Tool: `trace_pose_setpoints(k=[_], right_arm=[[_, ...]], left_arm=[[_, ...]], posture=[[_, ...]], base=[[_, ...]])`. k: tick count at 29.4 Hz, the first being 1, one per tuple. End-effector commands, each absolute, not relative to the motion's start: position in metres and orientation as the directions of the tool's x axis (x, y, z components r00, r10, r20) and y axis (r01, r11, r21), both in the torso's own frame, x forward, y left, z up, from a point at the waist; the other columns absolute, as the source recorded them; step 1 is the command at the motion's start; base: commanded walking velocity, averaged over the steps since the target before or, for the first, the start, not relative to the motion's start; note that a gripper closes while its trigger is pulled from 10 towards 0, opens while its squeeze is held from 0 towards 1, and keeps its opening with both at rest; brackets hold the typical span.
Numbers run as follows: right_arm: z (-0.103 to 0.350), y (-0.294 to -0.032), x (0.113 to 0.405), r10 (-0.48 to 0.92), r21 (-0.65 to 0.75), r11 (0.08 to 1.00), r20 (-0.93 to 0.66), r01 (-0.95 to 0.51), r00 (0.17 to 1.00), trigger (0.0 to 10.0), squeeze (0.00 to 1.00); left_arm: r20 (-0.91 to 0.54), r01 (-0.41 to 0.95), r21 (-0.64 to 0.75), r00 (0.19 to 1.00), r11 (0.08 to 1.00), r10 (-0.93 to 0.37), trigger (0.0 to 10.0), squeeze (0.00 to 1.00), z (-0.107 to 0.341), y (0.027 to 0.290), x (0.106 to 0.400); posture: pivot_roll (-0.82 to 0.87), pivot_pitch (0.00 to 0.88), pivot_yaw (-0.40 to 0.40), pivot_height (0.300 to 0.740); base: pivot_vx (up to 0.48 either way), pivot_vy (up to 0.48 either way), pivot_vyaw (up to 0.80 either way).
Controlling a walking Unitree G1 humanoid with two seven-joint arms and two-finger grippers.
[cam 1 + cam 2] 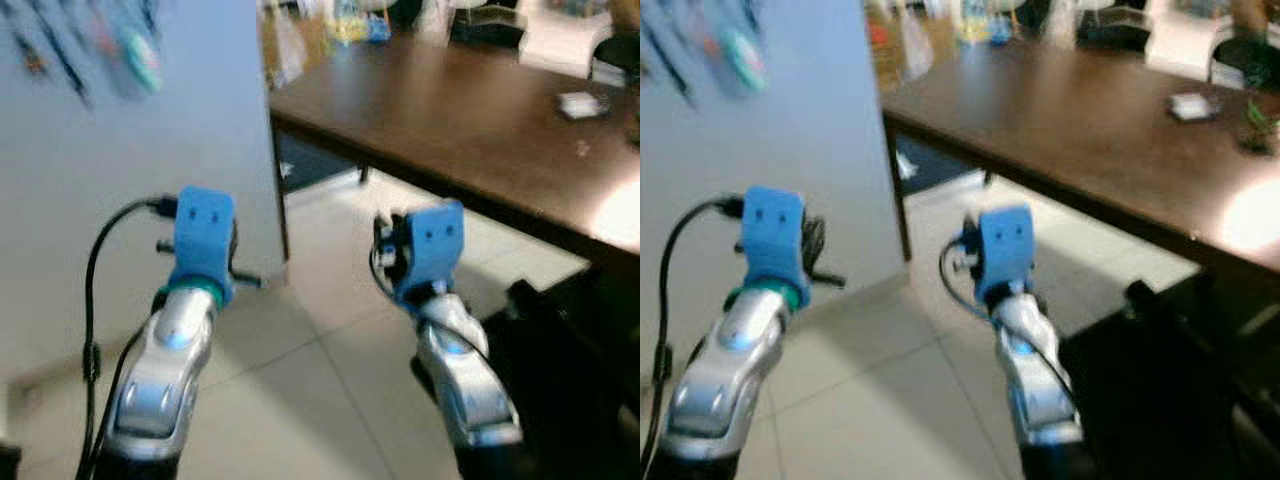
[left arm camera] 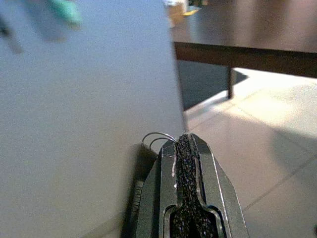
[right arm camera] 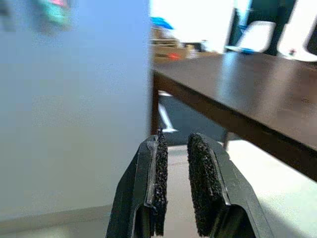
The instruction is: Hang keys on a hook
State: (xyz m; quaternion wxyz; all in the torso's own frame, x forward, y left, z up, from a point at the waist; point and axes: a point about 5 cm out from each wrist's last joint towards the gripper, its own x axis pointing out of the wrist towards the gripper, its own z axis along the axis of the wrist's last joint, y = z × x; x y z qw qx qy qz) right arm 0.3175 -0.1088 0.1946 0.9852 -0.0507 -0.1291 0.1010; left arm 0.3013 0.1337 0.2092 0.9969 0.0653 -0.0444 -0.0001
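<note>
Both arms are raised before a pale grey wall (image 1: 120, 200), the left gripper (image 2: 187, 148) nearest it with its fingers pressed together on a thin wire key ring (image 2: 157, 138) that loops out beside the tips toward the wall. The right gripper (image 3: 176, 148) hangs farther from the wall, toward the dark brown table (image 1: 470, 130), its pads slightly parted and holding nothing. High on the wall, blurred hanging items, one teal (image 1: 140, 60), cannot be made out clearly.
</note>
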Motion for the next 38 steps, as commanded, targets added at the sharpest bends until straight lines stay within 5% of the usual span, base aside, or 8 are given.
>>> trace_pose_setpoints(k=[1,24,38], right_arm=[[0.205,-0.110,0.320,0.209,-0.132,0.975,0.281,-0.178,0.937,10.0,0.00],[0.218,-0.112,0.321,0.195,-0.116,0.979,0.327,-0.165,0.925,10.0,0.00],[0.208,-0.117,0.321,0.162,-0.033,0.987,0.300,-0.159,0.940,10.0,0.00]], left_arm=[[0.123,0.036,0.145,0.991,0.989,-0.054,10.0,0.00,0.219,0.128,0.302],[0.195,0.061,0.176,0.976,0.982,-0.096,10.0,0.00,0.232,0.118,0.305],[0.215,0.071,0.188,0.970,0.980,-0.111,10.0,0.00,0.233,0.115,0.307]], posture=[[-0.12,0.073,0.119,0.740],[-0.12,0.072,0.122,0.740],[-0.12,0.071,0.125,0.740]], base=[[0.000,0.000,0.80],[0.000,0.000,0.77],[0.386,0.000,-0.15]])
